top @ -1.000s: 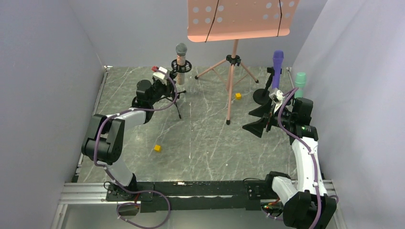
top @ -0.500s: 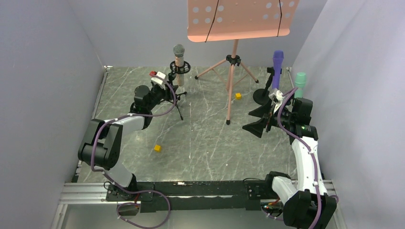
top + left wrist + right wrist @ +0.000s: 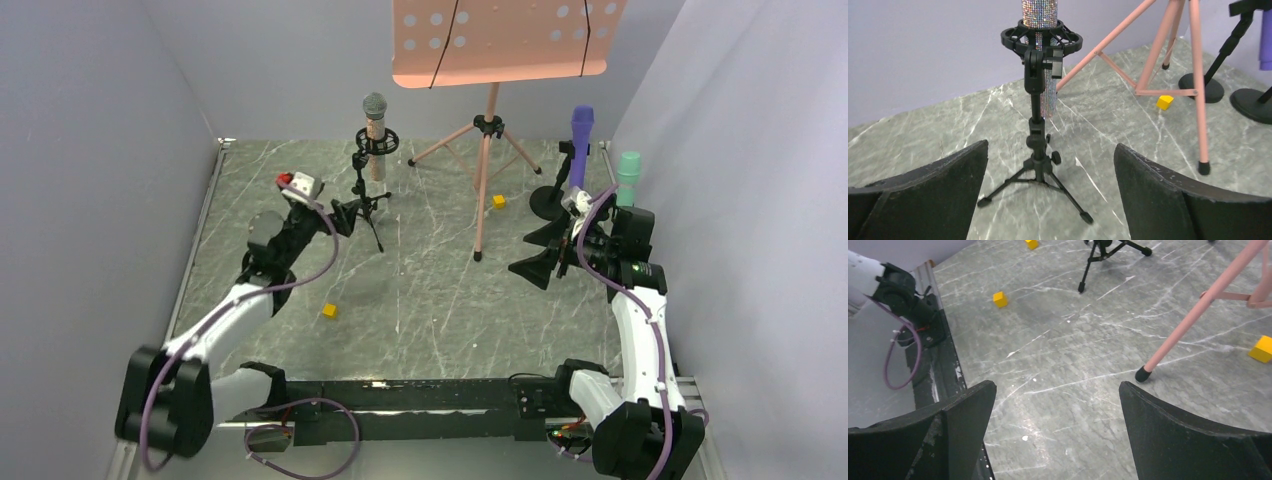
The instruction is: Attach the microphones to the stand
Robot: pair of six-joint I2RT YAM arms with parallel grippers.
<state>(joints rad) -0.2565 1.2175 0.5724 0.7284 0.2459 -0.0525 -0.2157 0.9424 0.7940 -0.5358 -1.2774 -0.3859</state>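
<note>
Though the left wrist view crops the glittery microphone (image 3: 1039, 14), we see it seated in the tripod stand (image 3: 1036, 137); left gripper (image 3: 1050, 146) and right gripper (image 3: 1058, 385) gape, empty.

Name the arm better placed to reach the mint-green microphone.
Right. The mint-green microphone stands by the right wall, just beyond the right gripper, whose jaws are open and empty. The left gripper, also open, faces the tripod stand on the opposite side.

- Glittery pinkish-brown stick microphone (image 3: 1039, 12), left of the pink tripod music stand (image 3: 1198, 100): head in full view.
- Mint-green stick microphone (image 3: 628, 175), right of that stand: lower end hidden.
</note>
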